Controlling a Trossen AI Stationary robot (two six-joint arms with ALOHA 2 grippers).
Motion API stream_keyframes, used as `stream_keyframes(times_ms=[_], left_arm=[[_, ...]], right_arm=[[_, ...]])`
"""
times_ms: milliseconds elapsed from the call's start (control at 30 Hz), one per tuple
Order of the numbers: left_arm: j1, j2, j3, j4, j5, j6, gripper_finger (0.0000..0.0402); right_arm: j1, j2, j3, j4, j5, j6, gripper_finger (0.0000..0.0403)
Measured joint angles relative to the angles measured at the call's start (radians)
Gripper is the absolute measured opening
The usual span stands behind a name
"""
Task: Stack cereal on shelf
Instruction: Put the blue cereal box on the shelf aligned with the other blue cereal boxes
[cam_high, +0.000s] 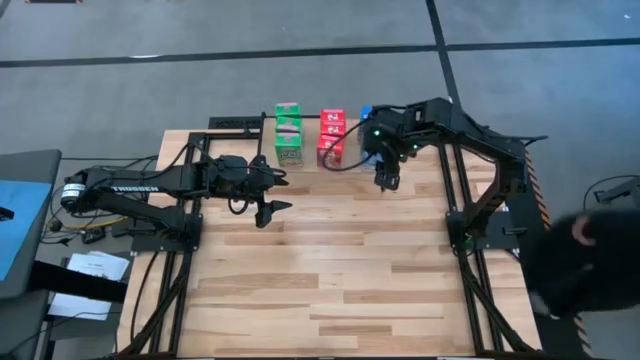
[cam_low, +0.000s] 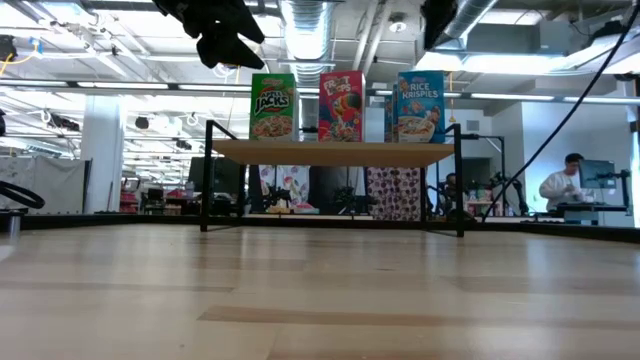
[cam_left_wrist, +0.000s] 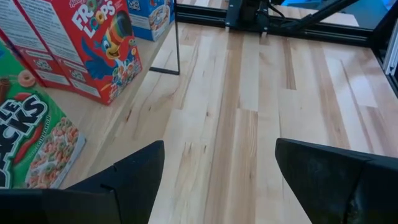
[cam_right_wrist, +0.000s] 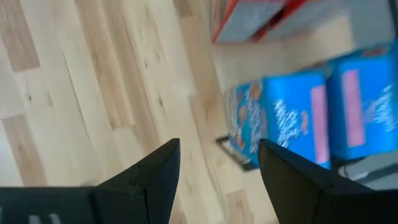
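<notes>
Nearest the lens, bare bench, nothing lying loose on it; beyond, shelf carrying green cereal boxes, red cereal boxes and blue cereal boxes, all upright. Left gripper out over open boards, fingers wide and empty, well apart from the green stack. Right gripper just beside the blue end, fingers parted and empty, clearly nearer the cereal.

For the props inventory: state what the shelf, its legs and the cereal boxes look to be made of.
Shelf: light wood board, matte, with a pale flat edge; solid or veneer cannot be told.
Legs: thin black rods, probably painted metal.
Cereal boxes: likely printed cardboard, slightly glossy, with sharp folded edges and colour artwork on the fronts.
</notes>
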Motion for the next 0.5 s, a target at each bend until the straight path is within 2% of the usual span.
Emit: stream_keyframes(times_ms=[200, 500], left_arm=[[0.0, 0.0, 0.0, 0.001, 0.0, 0.003, 0.0295], [0.0, 0.0, 0.0, 0.001, 0.0, 0.005, 0.0295]], right_arm=[[0.004, -0.022, -0.135, -0.002, -0.005, 0.024, 0.024], [-0.009, -0.02, -0.23, 0.026, 0.002, 0.036, 0.0239]])
